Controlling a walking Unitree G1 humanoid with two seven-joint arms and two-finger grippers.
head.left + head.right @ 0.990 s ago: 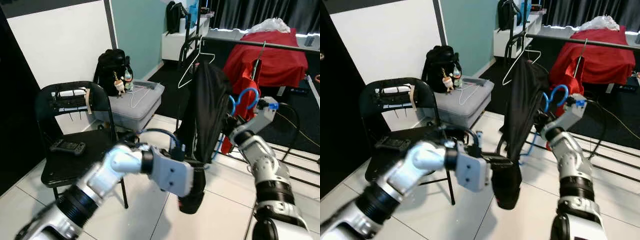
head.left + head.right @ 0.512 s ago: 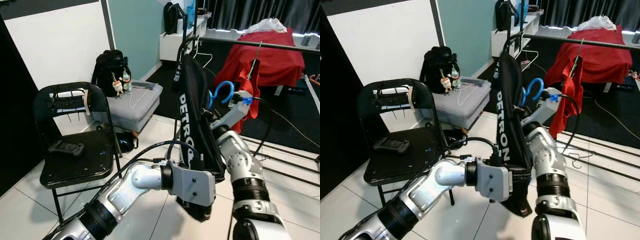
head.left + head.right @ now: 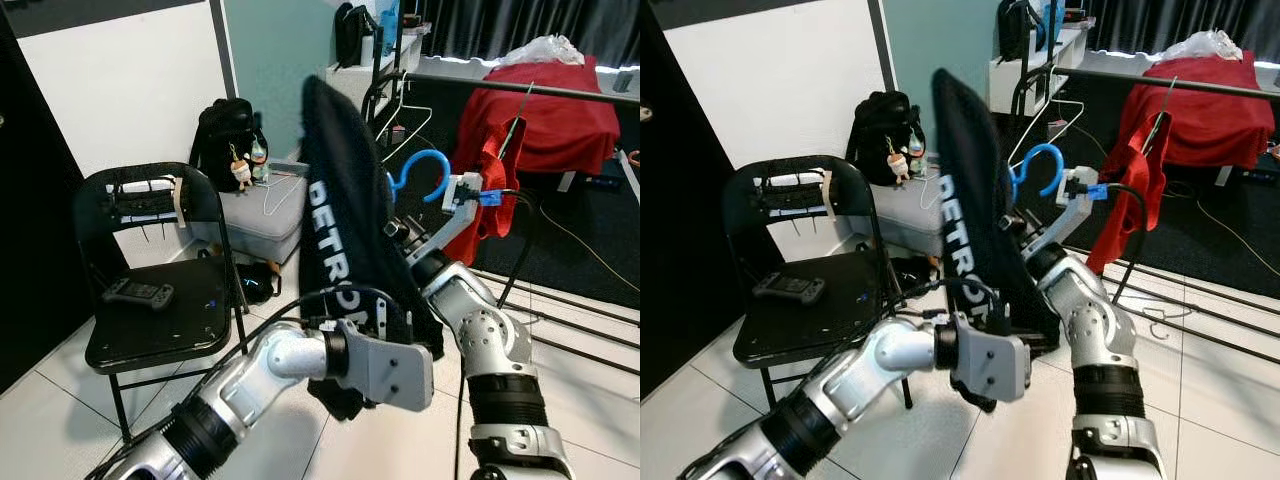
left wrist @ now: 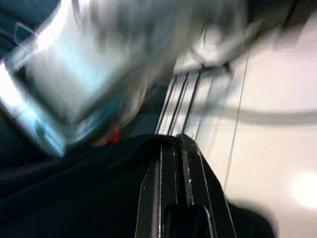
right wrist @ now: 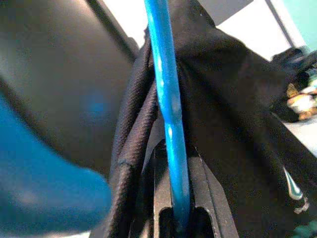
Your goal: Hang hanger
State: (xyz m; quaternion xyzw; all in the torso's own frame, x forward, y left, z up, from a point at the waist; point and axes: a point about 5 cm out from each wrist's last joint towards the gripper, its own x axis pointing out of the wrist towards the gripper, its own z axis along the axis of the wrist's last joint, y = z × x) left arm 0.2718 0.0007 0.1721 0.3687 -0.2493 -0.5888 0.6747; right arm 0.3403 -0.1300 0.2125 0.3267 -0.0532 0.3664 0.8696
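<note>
Right gripper [image 5: 174, 218]: fingers clamped on the blue hanger [image 5: 166, 99], just below its neck.
Left gripper [image 4: 173, 218]: fingers pressed together on a fold of the black shirt [image 3: 345, 230], low at its hem.
Hanger: held up between the arms, hook [image 3: 415, 175] uppermost and curling toward the rail, shirt draped beneath.
Rail: dark clothes rail [image 3: 560, 92] lies beyond and to the right, carrying a red garment [image 3: 490, 180].
Key relation: the hook sits short of and below the rail; the right arm is nearer.
</note>
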